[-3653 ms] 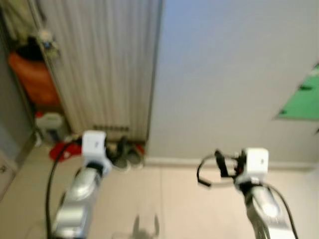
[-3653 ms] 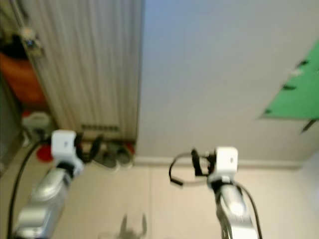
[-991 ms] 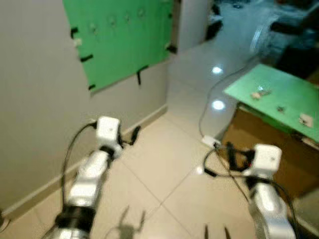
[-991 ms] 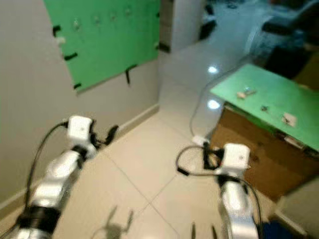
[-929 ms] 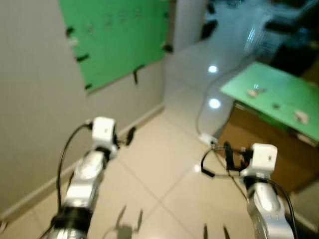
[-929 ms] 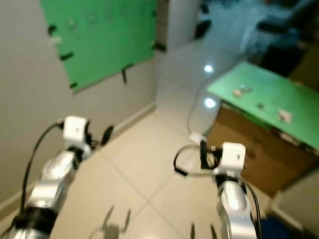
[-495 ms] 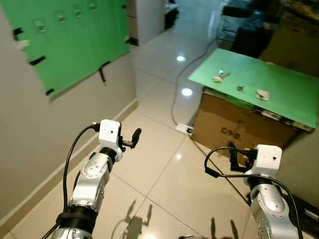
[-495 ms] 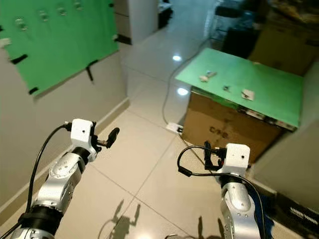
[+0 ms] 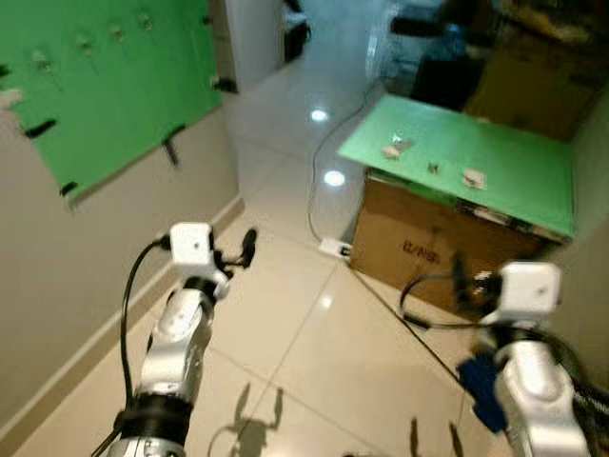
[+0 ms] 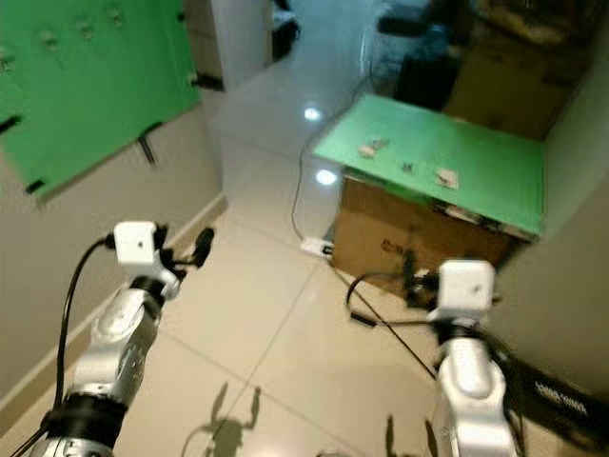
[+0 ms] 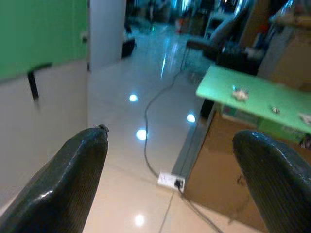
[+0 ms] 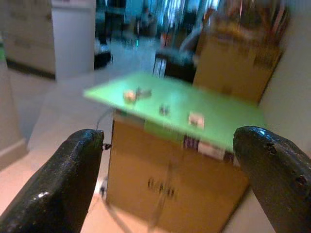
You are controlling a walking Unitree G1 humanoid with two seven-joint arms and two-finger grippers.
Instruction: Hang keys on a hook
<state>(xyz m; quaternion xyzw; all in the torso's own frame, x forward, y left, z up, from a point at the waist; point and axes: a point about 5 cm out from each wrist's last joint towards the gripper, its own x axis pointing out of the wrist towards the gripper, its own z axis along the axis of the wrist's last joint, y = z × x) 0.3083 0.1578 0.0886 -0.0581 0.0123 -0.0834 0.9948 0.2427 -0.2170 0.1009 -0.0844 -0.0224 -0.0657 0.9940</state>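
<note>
A green board (image 9: 114, 86) with a row of small hooks (image 9: 84, 44) is taped to the wall on my left. Ahead stands a cardboard box (image 9: 433, 252) with a green top (image 9: 514, 162) bearing three small things (image 9: 397, 145); they are too small to tell which is the keys. My left gripper (image 9: 245, 244) is raised over the floor tiles, open and empty, its fingers (image 11: 63, 179) wide apart. My right gripper (image 9: 457, 278) is blurred and faces the box, open, with the fingers (image 12: 277, 170) framing the green top (image 12: 175, 104).
A white power strip (image 9: 336, 248) and its cable (image 9: 314, 181) lie on the glossy tiles before the box. Dark furniture (image 9: 433, 67) and stacked cardboard boxes (image 9: 533, 81) stand behind. A white pillar (image 9: 249, 38) is beyond the board. A wall (image 9: 592, 190) closes the right side.
The camera has kept turning right from a pale ribbed door and bare wall to the board and box. In the last half second the right arm has risen and blurred.
</note>
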